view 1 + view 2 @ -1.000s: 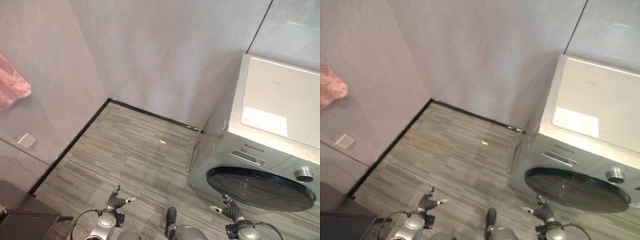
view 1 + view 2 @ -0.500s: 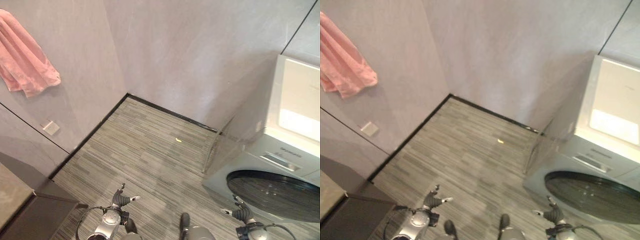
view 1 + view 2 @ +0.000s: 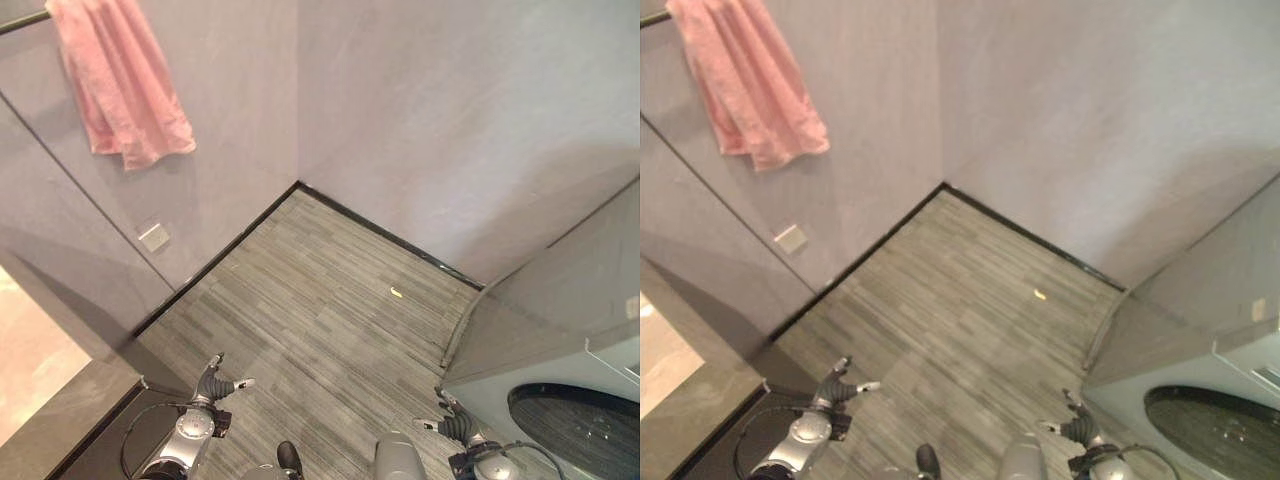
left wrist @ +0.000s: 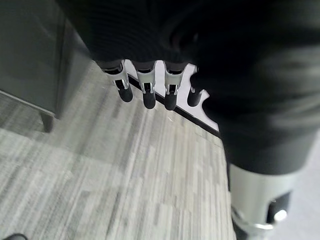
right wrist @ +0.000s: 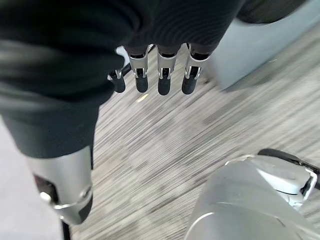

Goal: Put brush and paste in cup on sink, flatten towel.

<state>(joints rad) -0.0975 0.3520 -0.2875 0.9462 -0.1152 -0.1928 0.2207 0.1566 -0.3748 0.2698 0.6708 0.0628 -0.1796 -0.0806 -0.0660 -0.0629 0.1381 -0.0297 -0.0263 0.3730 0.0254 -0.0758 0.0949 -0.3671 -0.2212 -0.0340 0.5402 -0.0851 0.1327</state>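
A pink towel (image 3: pixel 120 85) hangs bunched from a rail high on the left wall, its top edge cut off by the frame, well apart from both hands. Below it a small wall plate (image 3: pixel 153 237) sits on the grey panel. At the lower left a corner of a dark desk (image 3: pixel 70 410) enters, mostly cut off; its pale top may be a sink surround, but too little shows to tell. A washing machine (image 3: pixel 560 380) is cropped at the lower right, its dark round door partly seen. A small yellowish scrap (image 3: pixel 396 293) lies on the striped floor (image 3: pixel 330 320); what it is cannot be made out.

The left hand (image 3: pixel 213 383) hangs low over the floor by the desk, and the right hand (image 3: pixel 447 423) low beside the washing machine. Each wrist view shows its own fingers (image 4: pixel 145 92) hanging straight and apart, holding nothing, with the right fingers (image 5: pixel 162 80) over bare floor.
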